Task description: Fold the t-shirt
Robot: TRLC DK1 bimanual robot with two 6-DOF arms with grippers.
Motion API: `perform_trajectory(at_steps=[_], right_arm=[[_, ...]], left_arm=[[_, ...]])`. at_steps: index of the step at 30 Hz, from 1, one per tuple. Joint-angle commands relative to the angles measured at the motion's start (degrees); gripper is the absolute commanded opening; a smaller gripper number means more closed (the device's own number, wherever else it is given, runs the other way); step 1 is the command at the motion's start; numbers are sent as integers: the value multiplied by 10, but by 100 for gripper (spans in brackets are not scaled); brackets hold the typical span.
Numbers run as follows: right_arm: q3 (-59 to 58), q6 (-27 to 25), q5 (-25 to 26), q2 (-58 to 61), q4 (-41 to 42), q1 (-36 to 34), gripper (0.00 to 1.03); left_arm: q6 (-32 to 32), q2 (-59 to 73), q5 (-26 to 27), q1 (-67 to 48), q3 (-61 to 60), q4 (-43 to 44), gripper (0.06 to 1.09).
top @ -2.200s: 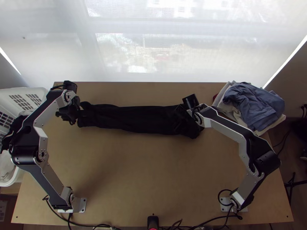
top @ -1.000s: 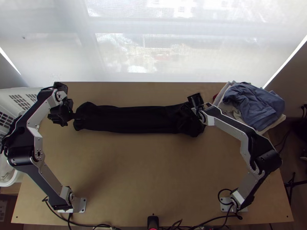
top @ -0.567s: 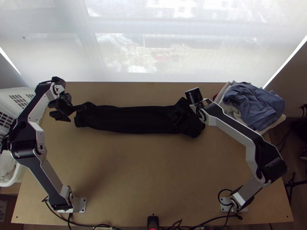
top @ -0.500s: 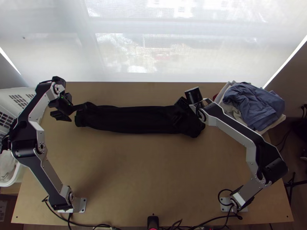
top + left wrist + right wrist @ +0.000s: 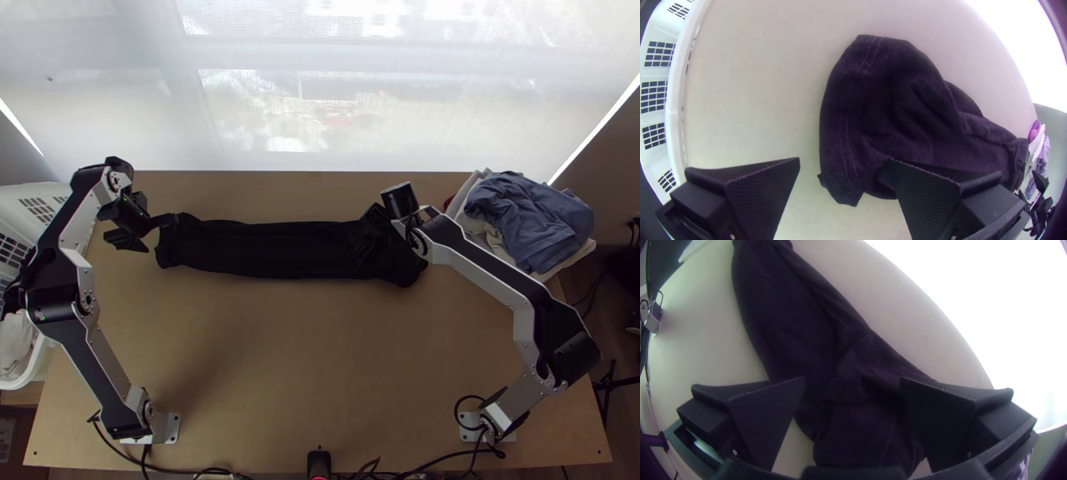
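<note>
In the top view the black t-shirt [image 5: 272,250] lies as a long narrow strip across the table's far half. My left gripper [image 5: 160,232] is at the strip's left end. In the left wrist view the left gripper [image 5: 842,182] stands open, one finger over bare table and the other over the edge of the shirt [image 5: 902,102]. At the strip's right end is my right gripper [image 5: 366,238]. The right wrist view has the right gripper [image 5: 853,395] open above the shirt [image 5: 795,311], with cloth between and below its fingers.
A pile of folded clothes with a blue garment [image 5: 528,220] on top lies at the table's far right corner. At the left edge stands a white basket [image 5: 36,352] holding cloth. Bare wooden table [image 5: 304,360] stretches in front of the shirt.
My left gripper has drawn back leftward from the strip's left end and opened. That end of the shirt lies slightly farther left and wider than before. The right arm has shifted slightly.
</note>
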Motion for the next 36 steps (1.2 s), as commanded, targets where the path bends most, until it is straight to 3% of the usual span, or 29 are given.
perform_trajectory(at_steps=[1, 17, 27, 31, 36], right_arm=[[-1, 4, 1, 3, -2, 10, 98], [-4, 20, 3, 19, -2, 33, 98], [-7, 29, 9, 19, -2, 33, 98], [-5, 32, 9, 19, -2, 37, 98], [-3, 35, 10, 19, -1, 48, 98]], left_arm=[[-5, 20, 4, 0, 9, 12, 101], [-23, 46, 16, -35, 17, 18, 101], [61, -4, 13, 26, 60, -148, 101], [67, -6, 13, 53, 72, -112, 101], [29, 7, 17, 36, 95, -32, 101]])
